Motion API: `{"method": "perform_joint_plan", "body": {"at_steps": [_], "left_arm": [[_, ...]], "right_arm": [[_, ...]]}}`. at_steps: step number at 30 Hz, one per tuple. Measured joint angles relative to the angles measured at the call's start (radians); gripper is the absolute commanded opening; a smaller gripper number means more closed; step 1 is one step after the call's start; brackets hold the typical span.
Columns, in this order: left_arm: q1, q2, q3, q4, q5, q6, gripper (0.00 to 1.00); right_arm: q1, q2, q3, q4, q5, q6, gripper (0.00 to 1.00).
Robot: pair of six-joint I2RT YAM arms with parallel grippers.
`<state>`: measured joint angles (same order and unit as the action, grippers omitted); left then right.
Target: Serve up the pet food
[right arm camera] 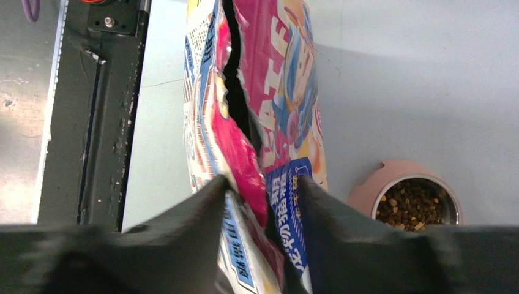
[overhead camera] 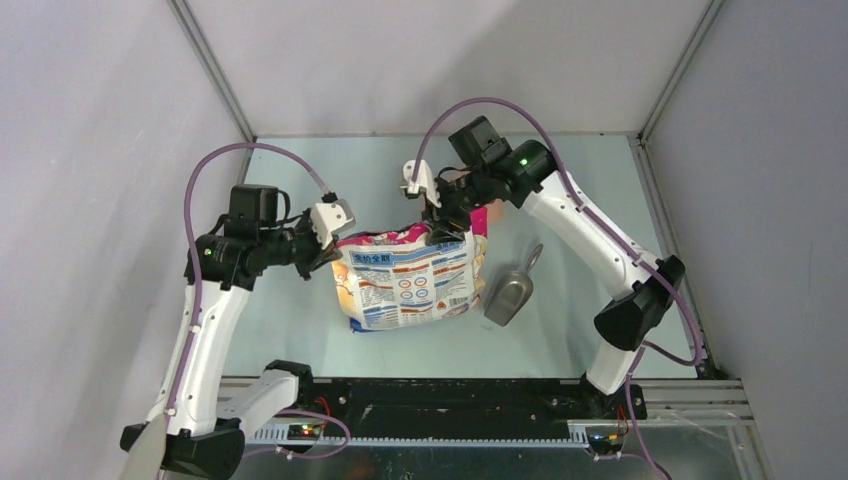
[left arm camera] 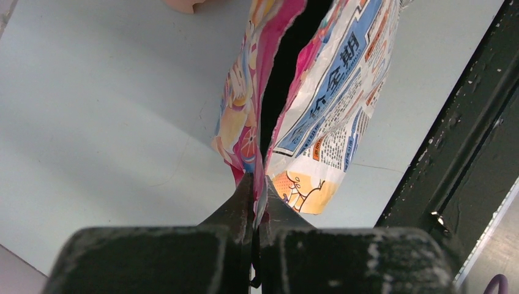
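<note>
The left gripper [left arm camera: 254, 199] is pinched tight on one top corner of the printed bag [overhead camera: 410, 285]. The right gripper [right arm camera: 260, 205] has the other top corner between its two fingers and is closing on it. Only the left gripper holds the top of the bag so far, over the middle of the desk [overhead camera: 300, 330], and the bag's mouth gapes in a dark slit between the two grippers. The pet food [right arm camera: 415, 205] is a heap of little brown bits in a pink bowl [right arm camera: 366, 191] with a shiny inside. The bowl sits on the desk behind the bag, toward the far edge (from above, the right arm [overhead camera: 590, 225] hides nearly all of it). A grey metal scoop [overhead camera: 508, 292] lies flat on the desk just beside the bag, on the side toward the right edge, apart from both grippers.
</note>
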<state>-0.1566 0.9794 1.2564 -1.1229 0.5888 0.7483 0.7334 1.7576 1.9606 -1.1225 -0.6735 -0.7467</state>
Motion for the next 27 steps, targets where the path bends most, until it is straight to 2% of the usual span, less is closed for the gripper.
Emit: {"method": "perform_joint_plan", "body": {"at_steps": [1, 2, 3, 5, 10, 12, 13, 15, 17, 27], "left_arm": [[0.0, 0.0, 0.002, -0.002, 0.0, -0.002, 0.0], [0.0, 0.0, 0.002, -0.003, -0.001, -0.007, 0.0], [0.0, 0.0, 0.002, -0.005, -0.001, -0.008, 0.0], [0.001, 0.0, 0.003, -0.007, -0.002, -0.009, 0.0], [0.003, 0.0, 0.004, -0.009, -0.003, -0.008, 0.02], [0.003, 0.002, 0.005, -0.009, -0.001, -0.008, 0.22], [0.003, 0.003, 0.007, -0.009, 0.0, -0.005, 0.38], [0.002, 0.009, 0.028, -0.002, 0.011, -0.002, 0.53], [-0.015, 0.008, 0.055, 0.022, 0.025, -0.013, 0.59], [-0.147, 0.074, 0.079, 0.123, 0.042, -0.035, 0.61]], "right_arm": [[0.006, 0.003, 0.0, 0.003, 0.003, 0.002, 0.31], [0.012, 0.005, 0.0, 0.004, 0.008, 0.006, 0.27], [0.019, 0.006, 0.0, 0.006, 0.014, 0.009, 0.16], [0.026, 0.005, 0.0, 0.008, 0.027, 0.018, 0.01], [0.024, 0.005, 0.0, 0.018, 0.051, 0.045, 0.0], [0.022, 0.005, -0.002, 0.021, 0.051, 0.052, 0.0], [0.021, 0.005, -0.002, 0.021, 0.052, 0.056, 0.0], [0.021, 0.005, -0.003, 0.022, 0.056, 0.06, 0.0], [0.02, 0.005, -0.003, 0.024, 0.06, 0.062, 0.0], [0.021, 0.002, -0.008, 0.028, 0.063, 0.065, 0.0]]}}
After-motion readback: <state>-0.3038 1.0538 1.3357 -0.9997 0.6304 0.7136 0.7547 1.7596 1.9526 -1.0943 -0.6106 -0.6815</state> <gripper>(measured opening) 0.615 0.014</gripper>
